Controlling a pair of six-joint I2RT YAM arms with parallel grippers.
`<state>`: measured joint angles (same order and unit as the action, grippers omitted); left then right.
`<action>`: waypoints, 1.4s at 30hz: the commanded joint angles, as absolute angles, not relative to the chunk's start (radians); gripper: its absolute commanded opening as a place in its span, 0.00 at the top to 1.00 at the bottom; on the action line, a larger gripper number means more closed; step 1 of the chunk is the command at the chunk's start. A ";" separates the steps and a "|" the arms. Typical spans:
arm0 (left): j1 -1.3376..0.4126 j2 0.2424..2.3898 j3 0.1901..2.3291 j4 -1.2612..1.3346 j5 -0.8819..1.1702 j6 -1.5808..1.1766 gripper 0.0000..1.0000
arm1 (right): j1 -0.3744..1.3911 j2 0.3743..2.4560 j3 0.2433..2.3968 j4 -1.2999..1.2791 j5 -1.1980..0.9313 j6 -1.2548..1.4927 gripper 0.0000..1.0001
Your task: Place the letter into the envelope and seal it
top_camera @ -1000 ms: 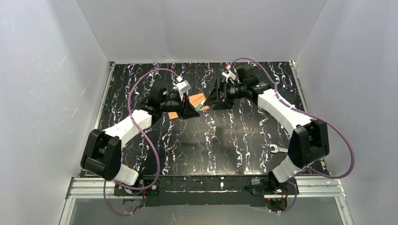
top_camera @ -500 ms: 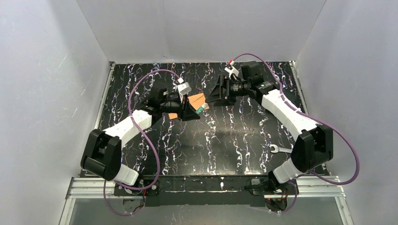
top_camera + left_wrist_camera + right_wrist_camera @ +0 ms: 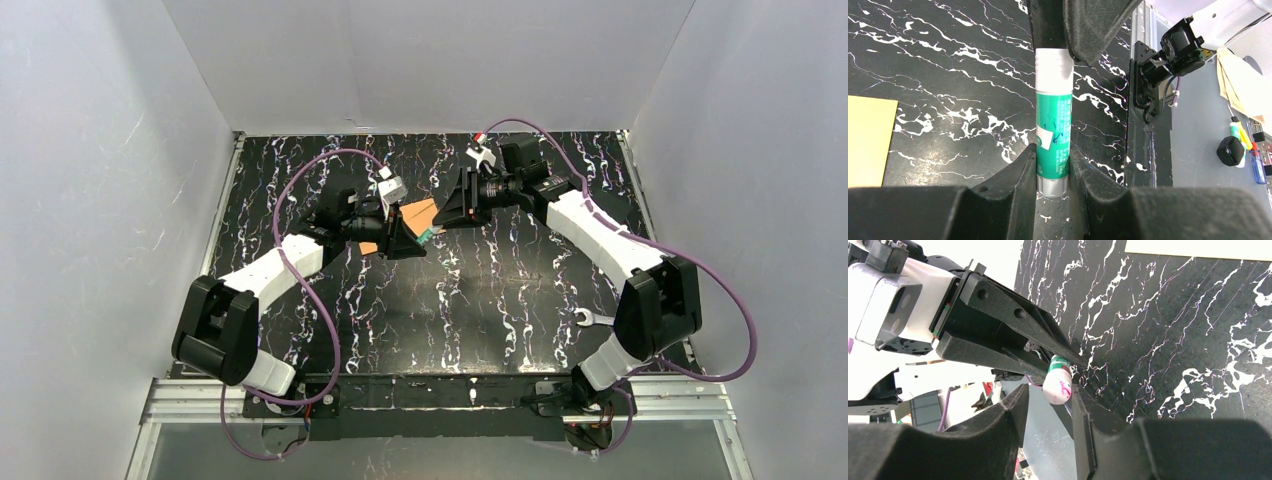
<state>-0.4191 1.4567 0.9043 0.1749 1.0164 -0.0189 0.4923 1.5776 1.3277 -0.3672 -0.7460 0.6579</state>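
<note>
The envelope (image 3: 422,211) lies flat on the marbled table (image 3: 480,300), far of centre. In the top view only its orange-brown patches show, either side of the left gripper (image 3: 1053,152). We see no separate bordered letter there, so we judge it may already be inside, though we cannot confirm it. A tan sheet edge (image 3: 868,140) shows in the left wrist view, and we cannot tell which paper it is.

Above the envelope's near right side, the left gripper is clamped on the lower body of a green glue stick (image 3: 1053,135) and holds it clear of the table. The stick's white cap (image 3: 1056,386) points toward the right gripper (image 3: 1049,389). That gripper's jaws stand partly open around the cap: one finger is close against it and a gap shows on the other side, so we do not call it gripped.

We judge the step in hand to be sealing, beginning with uncapping the glue. The next move calls for the right jaws to pinch the cap squarely and draw it off along the stick's axis while the left holds firm. A skewed pull could twist the stick in the left fingers. A wrench (image 3: 590,320) lies well apart on the right
</note>
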 commanded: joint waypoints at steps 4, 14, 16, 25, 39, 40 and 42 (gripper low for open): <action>-0.414 1.423 0.932 0.166 1.054 -0.005 1.00 | 0.501 1.600 1.342 -0.328 -0.777 0.672 0.59; -0.414 1.421 0.950 0.166 0.986 0.025 1.00 | 0.526 1.623 1.349 -0.364 -0.799 0.643 0.99; -0.416 1.435 0.968 0.166 0.940 0.021 1.00 | 0.554 1.624 1.325 -0.351 -0.806 0.633 0.99; -0.416 1.494 1.092 0.175 0.755 0.008 1.00 | 0.706 1.602 1.044 -0.100 -0.857 0.751 0.99; -0.358 1.559 1.169 0.290 0.627 -0.182 1.00 | 0.774 1.649 0.934 -0.128 -0.878 0.688 0.99; -0.354 1.565 1.169 0.298 0.620 -0.206 1.00 | 0.776 1.646 0.935 -0.133 -0.879 0.682 0.99; -0.343 1.580 1.172 0.328 0.649 -0.251 1.00 | 0.776 1.646 0.947 -0.162 -0.870 0.660 0.99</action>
<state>-0.4183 1.5921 1.0039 -0.0921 0.8043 -0.1207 0.5980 1.6127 1.0134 0.1596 -0.5228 0.6987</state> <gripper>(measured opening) 0.234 0.307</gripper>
